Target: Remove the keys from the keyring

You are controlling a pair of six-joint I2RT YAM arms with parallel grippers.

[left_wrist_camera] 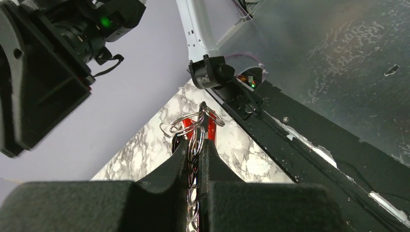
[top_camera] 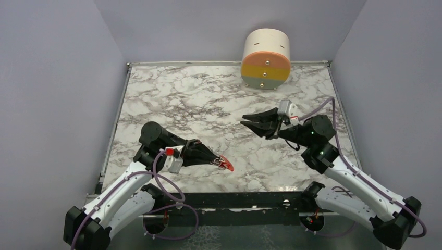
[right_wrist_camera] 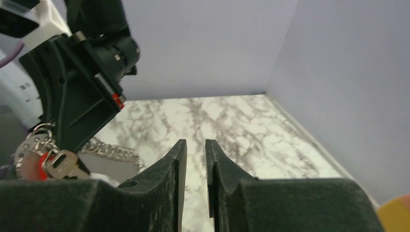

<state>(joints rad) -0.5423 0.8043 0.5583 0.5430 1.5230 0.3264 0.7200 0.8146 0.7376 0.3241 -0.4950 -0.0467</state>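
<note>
The left fingers [left_wrist_camera: 180, 159] are pinching tight on the silver chain of the keyring [left_wrist_camera: 194, 145], with the links running down the slit between them and the thin rings fanning out just past the tips. The red clip [top_camera: 225, 165] is hanging off the front of that grip, high over the near part of the marble tabletop [top_camera: 182, 99] and close to its front edge; it is not touching the surface. In the right wrist view the bunch is showing at the left edge, where the keys [right_wrist_camera: 62, 163] are dangling together under the left arm's black finger mount. A pale metal blade is lying across something red, probably the red-headed key, though the blur is making it hard to separate from the clip. A length of chain is drooping to the right of them. The right fingers [top_camera: 254, 124] are hovering above the middle of the tabletop, well apart from the keyring and pointing toward the left arm. They are standing slightly parted, with a narrow strip of marble showing between them, and they are gripping nothing. A cream drum [top_camera: 266, 57] with orange, yellow and grey-green bands on its face is sitting at the far edge of the tabletop, by the back wall.
</note>
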